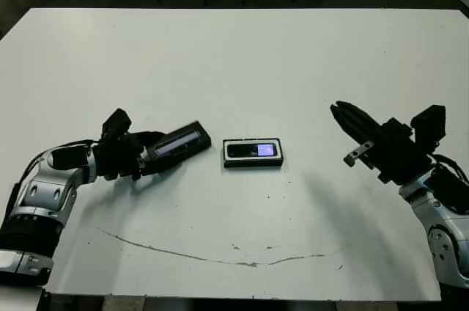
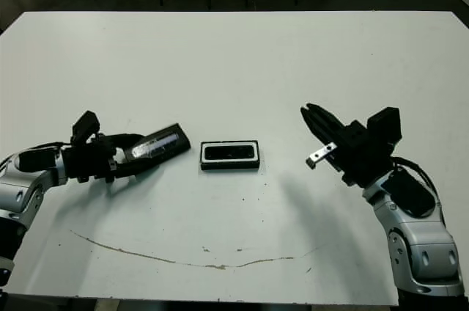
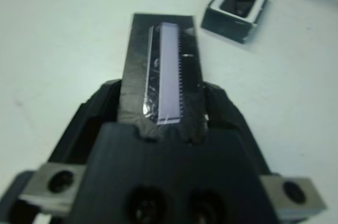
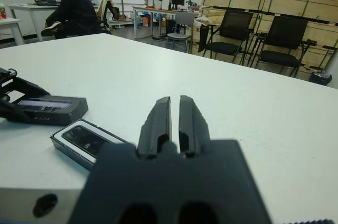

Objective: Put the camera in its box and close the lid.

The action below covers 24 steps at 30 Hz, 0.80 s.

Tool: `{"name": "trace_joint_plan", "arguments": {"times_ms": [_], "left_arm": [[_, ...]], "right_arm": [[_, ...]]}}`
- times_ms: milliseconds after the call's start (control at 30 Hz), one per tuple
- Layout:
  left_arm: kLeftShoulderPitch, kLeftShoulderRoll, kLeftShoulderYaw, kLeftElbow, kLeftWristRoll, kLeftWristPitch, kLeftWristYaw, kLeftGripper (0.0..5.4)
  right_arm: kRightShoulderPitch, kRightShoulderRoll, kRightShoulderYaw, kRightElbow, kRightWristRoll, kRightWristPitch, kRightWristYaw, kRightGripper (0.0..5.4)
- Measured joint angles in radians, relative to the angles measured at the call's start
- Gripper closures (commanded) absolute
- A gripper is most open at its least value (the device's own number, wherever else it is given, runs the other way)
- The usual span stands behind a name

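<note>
No text, label, brand or number could be read anywhere. The camera [image 1: 253,151] showed a small bluish-white glowing screen, but whatever it displayed was too small to make out. The greyish strip on the lid [image 3: 162,76] bore no legible marking.

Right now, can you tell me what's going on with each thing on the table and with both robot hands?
Small flat black camera: lying in the box, screen glowing.
Shallow black box with white lining: open on the table, no lid on it.
Flat black lid with a greyish strip: held at one end, strip facing up.
Left gripper: shut on the lid.
Right gripper: shut, empty, raised above the table.
</note>
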<state>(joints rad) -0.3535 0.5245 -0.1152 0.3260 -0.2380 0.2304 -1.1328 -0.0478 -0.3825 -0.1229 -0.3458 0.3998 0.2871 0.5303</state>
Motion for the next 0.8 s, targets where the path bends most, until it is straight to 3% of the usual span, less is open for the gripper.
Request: {"name": "trace_joint_plan", "arguments": {"times_ms": [333,533,800], "left_arm": [[-0.007,0.026,-0.009,-0.025,0.014,0.021,-0.008,2.62],[0.011,0.020,0.044,-0.048,0.030,-0.065,0.108,2.62],[-0.033,-0.029,0.159,-0.080,-0.062,-0.083,0.215,2.62]], "right_arm": [[0.001,-0.003,0.000,-0.001,-0.003,0.003,-0.002,5.40],[0.001,-0.003,0.001,-0.001,-0.004,0.003,-0.002,5.40],[0.001,-0.003,0.003,-0.001,-0.003,0.003,-0.002,5.40]]}}
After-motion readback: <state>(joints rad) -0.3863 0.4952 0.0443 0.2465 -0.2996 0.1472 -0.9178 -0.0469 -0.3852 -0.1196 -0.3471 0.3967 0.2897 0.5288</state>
